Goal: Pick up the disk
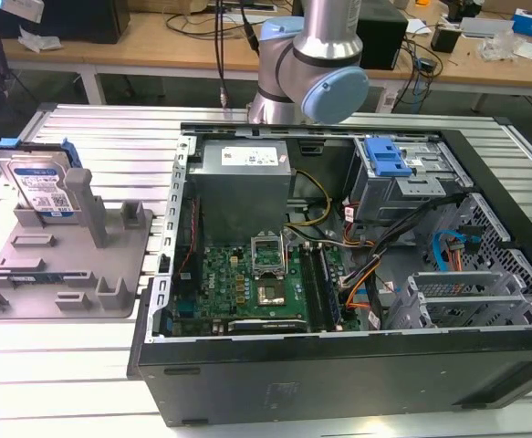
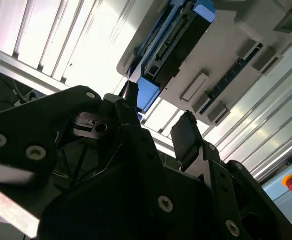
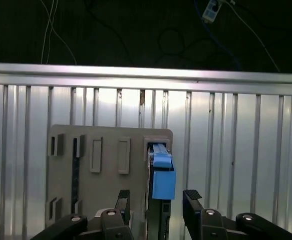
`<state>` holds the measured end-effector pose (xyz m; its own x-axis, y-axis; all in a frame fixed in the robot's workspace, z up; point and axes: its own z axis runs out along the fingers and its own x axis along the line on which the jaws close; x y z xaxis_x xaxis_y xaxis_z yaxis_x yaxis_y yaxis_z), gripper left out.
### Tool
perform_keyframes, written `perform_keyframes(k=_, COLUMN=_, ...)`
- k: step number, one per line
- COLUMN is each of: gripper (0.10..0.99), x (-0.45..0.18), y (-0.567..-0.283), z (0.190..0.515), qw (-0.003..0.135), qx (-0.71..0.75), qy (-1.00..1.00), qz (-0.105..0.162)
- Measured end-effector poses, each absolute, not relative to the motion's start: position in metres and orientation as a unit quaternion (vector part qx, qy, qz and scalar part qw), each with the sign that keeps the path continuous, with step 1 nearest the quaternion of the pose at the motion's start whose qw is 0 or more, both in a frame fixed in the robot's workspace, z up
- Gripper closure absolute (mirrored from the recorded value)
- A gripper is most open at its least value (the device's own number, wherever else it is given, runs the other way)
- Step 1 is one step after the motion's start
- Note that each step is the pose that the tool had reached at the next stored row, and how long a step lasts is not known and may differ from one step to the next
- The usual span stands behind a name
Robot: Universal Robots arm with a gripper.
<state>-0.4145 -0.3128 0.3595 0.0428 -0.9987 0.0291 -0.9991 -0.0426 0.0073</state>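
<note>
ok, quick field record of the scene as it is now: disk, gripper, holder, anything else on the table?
disk: standing on edge in the holder tray, at the exterior view's left
gripper: open; in the first wrist view the jaws flank the disk, no contact seen
picked up: no
nearby: open computer case with power supply inside, to the tray's right in the exterior view
surface: ribbed metal table

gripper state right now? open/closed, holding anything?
Gripper: open, holding nothing. In the first wrist view the disk stands on edge in the holder tray, lined up between the spread fingers.
</note>
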Motion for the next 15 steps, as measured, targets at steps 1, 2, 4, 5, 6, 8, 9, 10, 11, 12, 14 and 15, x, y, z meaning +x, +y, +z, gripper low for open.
perform_keyframes(k=1, gripper=0.545, x=-0.4146, y=-0.3116, z=0.3595, qw=0.013, qx=0.722, qy=-0.692, qz=0.008)
perform_keyframes(k=2, gripper=0.545, x=-0.4147, y=-0.3105, z=0.3593, qw=0.013, qx=0.722, qy=-0.692, qz=0.008)
perform_keyframes(k=4, gripper=0.545, x=-0.4152, y=-0.3087, z=0.3582, qw=0.013, qx=0.722, qy=-0.692, qz=0.008)
perform_keyframes(k=5, gripper=0.545, x=-0.4158, y=-0.3086, z=0.3572, qw=0.013, qx=0.722, qy=-0.692, qz=0.008)
perform_keyframes(k=6, gripper=0.545, x=-0.4163, y=-0.3087, z=0.3562, qw=0.013, qx=0.722, qy=-0.692, qz=0.008)
perform_keyframes(k=8, gripper=0.545, x=-0.4176, y=-0.3086, z=0.3548, qw=0.013, qx=0.722, qy=-0.692, qz=0.008)
perform_keyframes(k=9, gripper=0.545, x=-0.418, y=-0.3086, z=0.3544, qw=0.013, qx=0.722, qy=-0.692, qz=0.008)
perform_keyframes(k=10, gripper=0.545, x=-0.4184, y=-0.3086, z=0.354, qw=0.013, qx=0.722, qy=-0.692, qz=0.008)
perform_keyframes(k=11, gripper=0.545, x=-0.4189, y=-0.3086, z=0.3535, qw=0.013, qx=0.722, qy=-0.692, qz=0.008)
perform_keyframes(k=12, gripper=0.545, x=-0.4194, y=-0.3086, z=0.3528, qw=0.013, qx=0.722, qy=-0.692, qz=0.008)
perform_keyframes(k=14, gripper=0.545, x=-0.4196, y=-0.3086, z=0.3511, qw=0.013, qx=0.722, qy=-0.692, qz=0.008)
perform_keyframes(k=15, gripper=0.545, x=-0.4196, y=-0.3086, z=0.3504, qw=0.013, qx=0.722, qy=-0.692, qz=0.008)
